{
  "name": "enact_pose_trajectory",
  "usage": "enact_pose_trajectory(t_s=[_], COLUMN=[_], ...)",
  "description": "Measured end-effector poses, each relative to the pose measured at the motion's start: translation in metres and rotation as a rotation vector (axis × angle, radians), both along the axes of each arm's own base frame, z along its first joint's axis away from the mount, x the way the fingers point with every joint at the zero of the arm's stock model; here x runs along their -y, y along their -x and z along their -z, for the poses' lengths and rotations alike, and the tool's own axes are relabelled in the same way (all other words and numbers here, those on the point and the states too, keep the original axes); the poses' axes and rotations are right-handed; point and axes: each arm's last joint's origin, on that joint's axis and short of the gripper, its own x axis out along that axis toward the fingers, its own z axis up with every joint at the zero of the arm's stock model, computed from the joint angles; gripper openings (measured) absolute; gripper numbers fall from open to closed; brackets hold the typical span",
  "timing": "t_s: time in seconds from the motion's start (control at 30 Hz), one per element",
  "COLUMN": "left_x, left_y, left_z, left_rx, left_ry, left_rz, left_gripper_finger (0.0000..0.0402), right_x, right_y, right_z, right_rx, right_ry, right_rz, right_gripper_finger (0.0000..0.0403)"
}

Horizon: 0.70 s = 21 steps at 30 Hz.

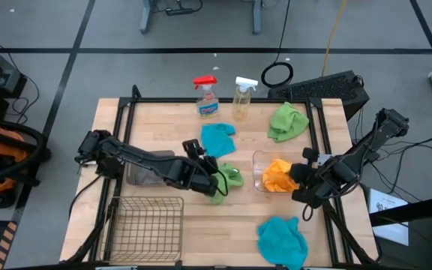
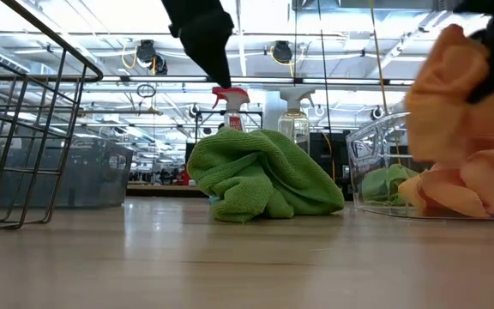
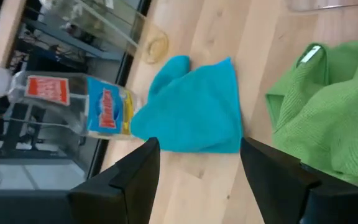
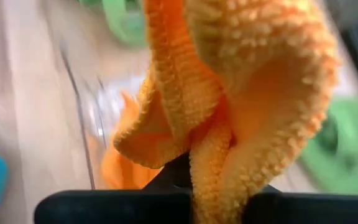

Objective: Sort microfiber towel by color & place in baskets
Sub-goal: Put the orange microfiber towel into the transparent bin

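My right gripper (image 1: 301, 178) is shut on a yellow-orange towel (image 2: 449, 94) over the clear tub (image 1: 259, 161). A second yellow-orange towel (image 2: 478, 193) lies inside that tub. My left gripper (image 1: 211, 177) is open and hangs well above the table. A crumpled green towel (image 1: 229, 180) lies beside it, and a teal towel (image 3: 194, 106) lies ahead of its fingers. Another green towel (image 1: 287, 121) lies near the far right corner. Another teal towel (image 1: 282, 238) lies at the near edge. The smoky grey tub (image 1: 147, 166) sits under the left arm. The wire-mesh basket (image 1: 145, 221) stands near left. My right gripper pinches the yellow-orange towel by a bunched fold (image 4: 219, 155) of several layers, coming from above. The cloth itself covers the fingertips. The towel is lifted and hangs in the mouth of the clear tub, above the other orange towel.
Two spray bottles (image 1: 206, 96) (image 1: 244, 97) stand at the far edge behind the teal towel. A black frame rail (image 1: 223, 100) runs round the tabletop. Bare wood (image 1: 216, 225) lies between the wire-mesh basket and the near teal towel.
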Motion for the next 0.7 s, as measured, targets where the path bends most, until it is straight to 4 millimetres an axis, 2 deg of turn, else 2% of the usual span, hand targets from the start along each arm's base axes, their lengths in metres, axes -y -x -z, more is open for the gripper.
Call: enact_pose_trajectory(t_s=[0.3, 0.53, 0.7], left_x=[-0.011, -0.013, -0.013], left_y=[-0.016, -0.021, -0.022], left_z=[-0.004, -0.005, -0.006], left_rx=[0.055, 0.095, 0.11], left_ry=[0.054, 0.128, 0.132], left_rz=[0.072, 0.1, 0.102], left_gripper_finger=[0.0228, 0.0228, 0.0228], right_x=[0.009, 0.01, 0.006], right_y=[0.011, 0.005, 0.0], right_z=[-0.001, -0.024, -0.025], right_rx=[-0.104, 0.046, 0.055], right_ry=[0.045, 0.192, 0.254], right_rz=[0.074, 0.034, -0.046], right_gripper_finger=[0.0003, 0.0004, 0.0004])
